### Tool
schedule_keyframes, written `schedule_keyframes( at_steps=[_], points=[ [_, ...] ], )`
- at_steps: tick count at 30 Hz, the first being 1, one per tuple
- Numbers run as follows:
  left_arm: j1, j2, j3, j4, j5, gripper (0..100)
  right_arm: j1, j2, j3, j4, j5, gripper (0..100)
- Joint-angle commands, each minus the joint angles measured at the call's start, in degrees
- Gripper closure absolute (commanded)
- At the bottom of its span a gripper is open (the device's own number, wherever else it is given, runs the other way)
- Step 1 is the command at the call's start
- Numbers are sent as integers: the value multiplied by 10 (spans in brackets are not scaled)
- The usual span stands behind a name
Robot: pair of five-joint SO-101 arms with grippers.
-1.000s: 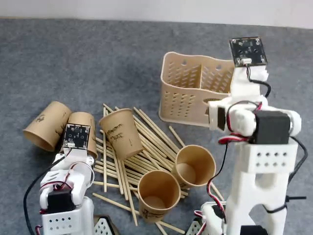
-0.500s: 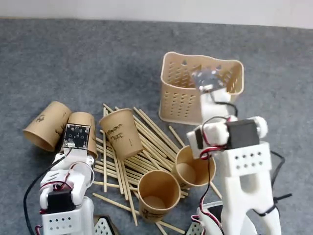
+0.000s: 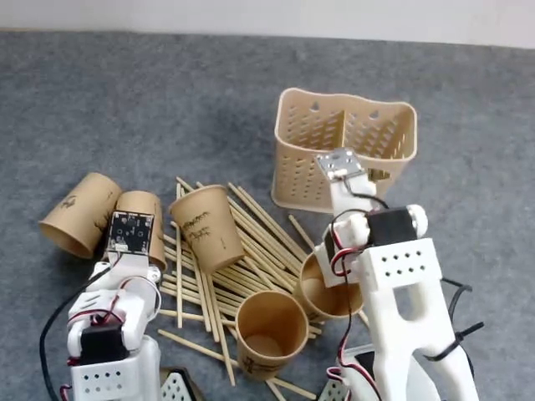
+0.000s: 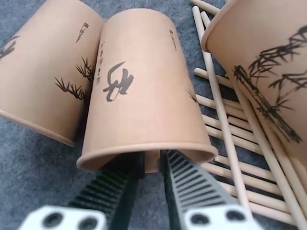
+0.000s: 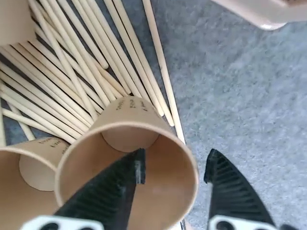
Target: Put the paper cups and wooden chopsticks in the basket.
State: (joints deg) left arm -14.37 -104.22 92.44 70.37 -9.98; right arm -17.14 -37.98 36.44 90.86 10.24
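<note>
Five paper cups and a heap of wooden chopsticks [image 3: 251, 242] lie on the grey carpet outside the basket [image 3: 305, 167]. The pale, slotted basket stands upright with a divider across its middle.

The nearest cup [image 3: 318, 292] stands mouth-up just off the basket's front. The right gripper [image 5: 175, 165] is spread wide across its rim, one finger inside the cup [image 5: 129, 143] and the other outside the wall, neither pressing it. A second upright cup [image 3: 269, 330] touches it on the side away from the basket.

Farther from the basket, a cup [image 3: 206, 227] rests on its side on the chopsticks. Beyond it two cups lie on their sides, touching each other: the inner lying cup [image 3: 144, 215] and the outermost cup [image 3: 79, 213], farthest from the basket.

The left gripper [image 4: 152, 160] sits at the rim of the inner lying cup [image 4: 139, 91] with its jaws drawn to a thin slit. Whether they pinch the rim cannot be told.

Each cup carries dark ink bamboo sprigs. The inner lying cup also shows a brush-stroke mark and thin columns of print too fine to make out.
</note>
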Motion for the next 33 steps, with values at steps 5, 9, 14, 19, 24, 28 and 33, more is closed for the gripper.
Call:
schedule_keyframes(
  at_steps=[5,9,14,19,24,28,33],
  points=[
    [-7,-5,-4,-10,1,926,-2,-18,3,-13,7,932],
    [-7,-5,-4,-10,1,926,10,-19,0,-10,7,991],
    [-7,-5,-4,-10,1,926,37,-19,-53,14,8,994],
    [-7,-5,-4,-10,1,926,38,-19,-143,72,8,994],
    [-7,-5,-4,-10,1,926,38,-19,-214,99,8,994],
    [-7,-5,-4,-10,1,926,38,-19,-239,100,7,994],
    [-7,-5,-4,-10,1,926,38,-19,-293,100,4,994]
  ],
)
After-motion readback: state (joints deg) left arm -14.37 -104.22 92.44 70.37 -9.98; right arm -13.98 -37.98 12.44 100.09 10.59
